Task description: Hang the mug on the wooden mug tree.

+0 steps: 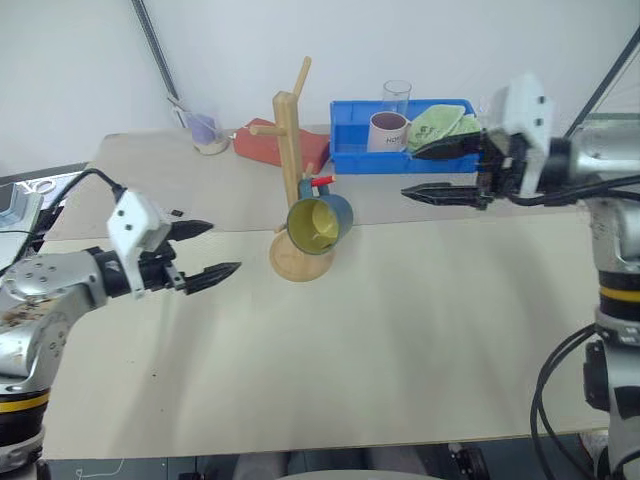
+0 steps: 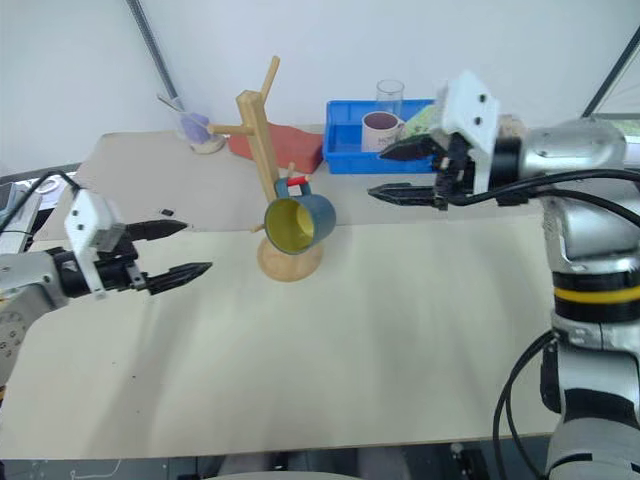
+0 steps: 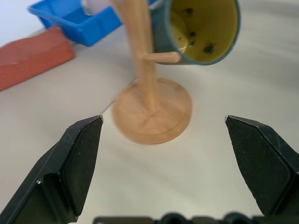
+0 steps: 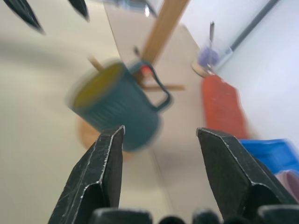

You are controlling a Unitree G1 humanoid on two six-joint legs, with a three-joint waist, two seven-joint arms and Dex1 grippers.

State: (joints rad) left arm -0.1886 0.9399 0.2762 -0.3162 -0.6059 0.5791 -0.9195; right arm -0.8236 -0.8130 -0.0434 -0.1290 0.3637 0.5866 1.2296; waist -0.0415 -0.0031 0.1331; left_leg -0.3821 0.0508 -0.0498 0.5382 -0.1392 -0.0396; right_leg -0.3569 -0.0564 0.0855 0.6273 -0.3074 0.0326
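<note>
Right gripper point(image 1: 438, 170) stood spread, empty, off to mug tree's right, near blue bin point(image 1: 350, 152). Left gripper point(image 1: 213, 249) likewise spread, empty, left of tree. Mug point(image 1: 320, 222) hung by handle on red-tipped peg point(image 1: 322, 181) of wooden mug tree point(image 1: 291, 150), yellow mouth tilted forward, above round base.

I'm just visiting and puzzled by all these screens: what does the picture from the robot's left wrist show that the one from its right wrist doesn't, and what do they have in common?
The left wrist view looks into the mug's yellow inside and shows the round base of the wooden mug tree.

The right wrist view shows the mug's teal outside and loop handle hooked over a red-tipped peg, plus a purple cup with utensils.

Both show the mug hanging on the tree, a red block, a blue bin, and open black fingers, holding nothing.
</note>
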